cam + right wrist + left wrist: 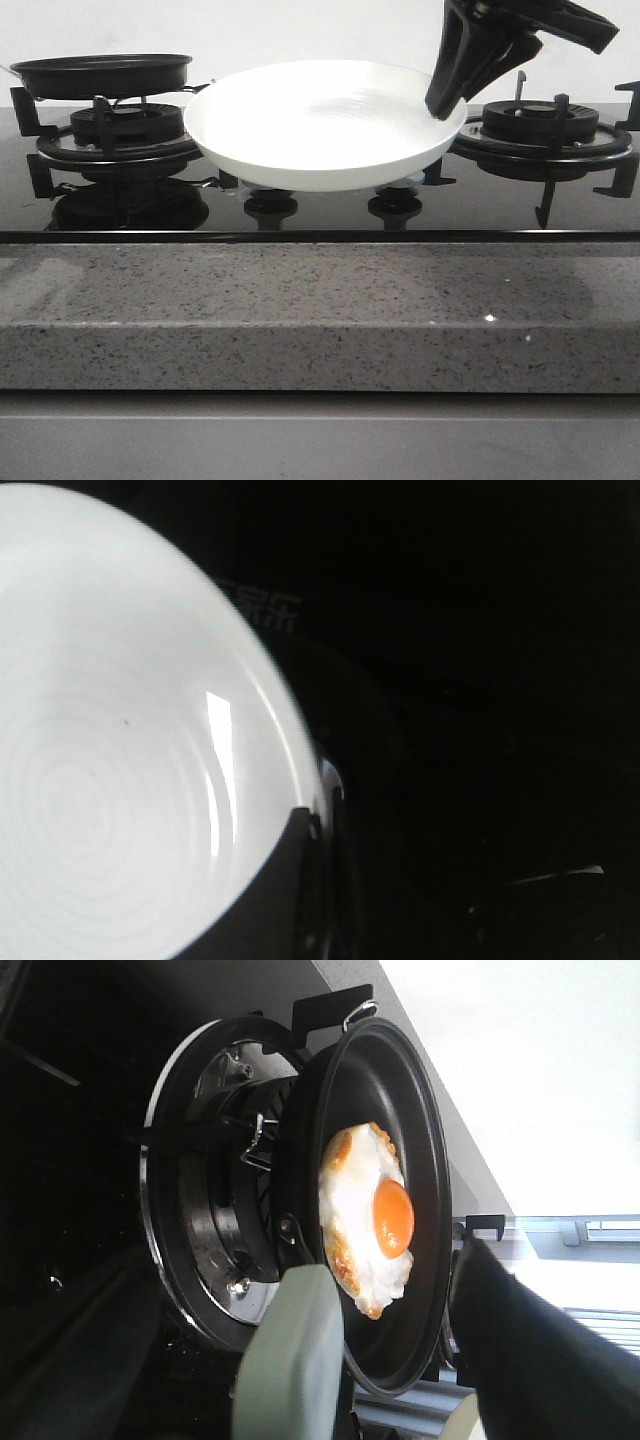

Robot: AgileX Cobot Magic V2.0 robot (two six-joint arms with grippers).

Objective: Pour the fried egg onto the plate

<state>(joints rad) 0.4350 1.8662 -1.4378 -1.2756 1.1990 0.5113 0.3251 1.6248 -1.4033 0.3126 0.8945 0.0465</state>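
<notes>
Round glossy white plate [325, 125] held off the black glass hob [320, 212], between the two burners, tilted slightly toward the camera. Right black gripper [447, 100] clamped on its far right rim; upper arm cut off by the frame edge. In the right wrist view, only part of the plate [110, 770] visible, one dark finger [290, 880] over the rim, everything beyond lost in blackness. Black frying pan [100, 74] above the left burner [120, 130], interior hidden from the front. Fried egg with an orange yolk [365, 1220] lying in the pan [400, 1090], seen only from the left wrist. Left gripper [370, 1380] blurred, partly out of frame; pale green finger [285, 1360] alongside the pan's near edge, jaws open, not gripping it.
</notes>
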